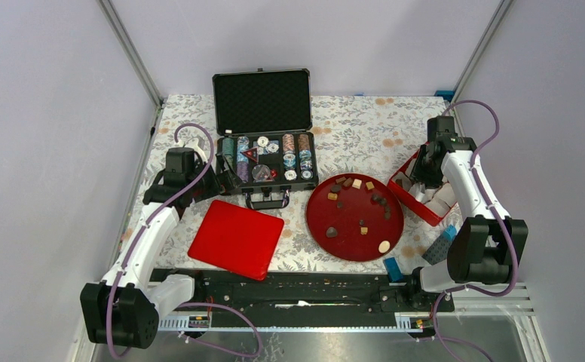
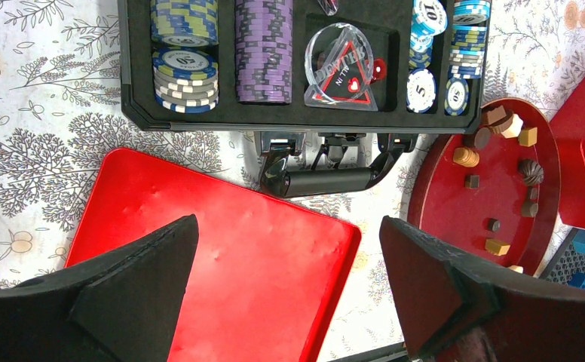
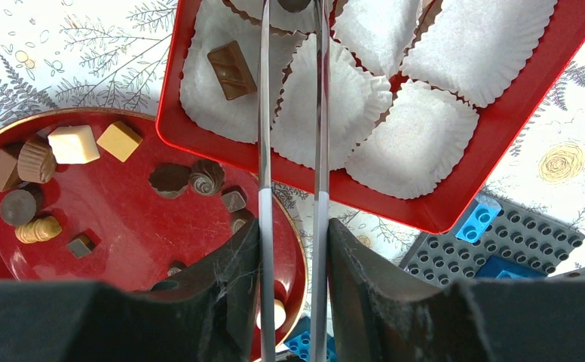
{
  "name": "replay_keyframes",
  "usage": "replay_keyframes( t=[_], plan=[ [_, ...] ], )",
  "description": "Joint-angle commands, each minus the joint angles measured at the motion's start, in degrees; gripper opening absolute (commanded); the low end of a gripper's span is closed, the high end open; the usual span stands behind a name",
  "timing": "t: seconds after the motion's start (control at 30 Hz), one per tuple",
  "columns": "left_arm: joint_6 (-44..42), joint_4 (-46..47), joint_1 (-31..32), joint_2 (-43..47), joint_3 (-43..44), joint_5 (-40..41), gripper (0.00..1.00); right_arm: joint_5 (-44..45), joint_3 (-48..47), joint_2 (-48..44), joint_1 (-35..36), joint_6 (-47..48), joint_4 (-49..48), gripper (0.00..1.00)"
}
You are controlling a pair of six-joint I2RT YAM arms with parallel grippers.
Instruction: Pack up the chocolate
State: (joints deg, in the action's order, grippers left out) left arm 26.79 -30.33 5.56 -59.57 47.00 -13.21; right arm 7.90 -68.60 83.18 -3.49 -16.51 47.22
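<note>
One chocolate [image 3: 231, 69] in the red box [image 3: 425, 215], about a dozen left on the plate [image 3: 108, 219] beside it. Your right gripper [image 3: 293, 241] pinches tweezers [image 3: 265, 113]; left gripper [image 2: 289, 256] wide.

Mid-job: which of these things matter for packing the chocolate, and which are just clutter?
Job: chocolate pieces on round red plate; red box with paper cups, one piece already in; tongs in the right claw; probably the red lid.
Clutter: poker chip case; blue bricks; grey baseplate.
</note>
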Motion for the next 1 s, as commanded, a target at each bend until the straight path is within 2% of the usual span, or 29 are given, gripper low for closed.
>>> replay_keyframes(
  t=[0.0,0.5,0.77,0.9,0.97],
  plan=[
    [-0.77,1.85,0.15,1.65,0.97,0.59,0.99,0.17,-0.86,-2.29,-0.29,0.73,-1.35,0.41],
    [-0.68,1.85,0.24,1.14,1.26,-0.09,0.99,0.43,-1.2,-2.19,-0.29,0.87,-1.34,0.46],
    [-0.77,1.59,0.28,0.78,1.85,-0.22,0.99,0.58,-3.67,-6.37,-0.29,0.65,1.99,0.45],
    [-0.68,1.59,0.41,0.43,2.04,-0.34,0.99,-0.24,-5.47,-9.83,-0.29,0.52,4.46,0.42],
    [-0.68,1.59,0.49,0.43,2.04,-0.34,0.99,-1.62,-6.02,-11.44,-0.29,0.49,5.83,0.35]
  ],
)
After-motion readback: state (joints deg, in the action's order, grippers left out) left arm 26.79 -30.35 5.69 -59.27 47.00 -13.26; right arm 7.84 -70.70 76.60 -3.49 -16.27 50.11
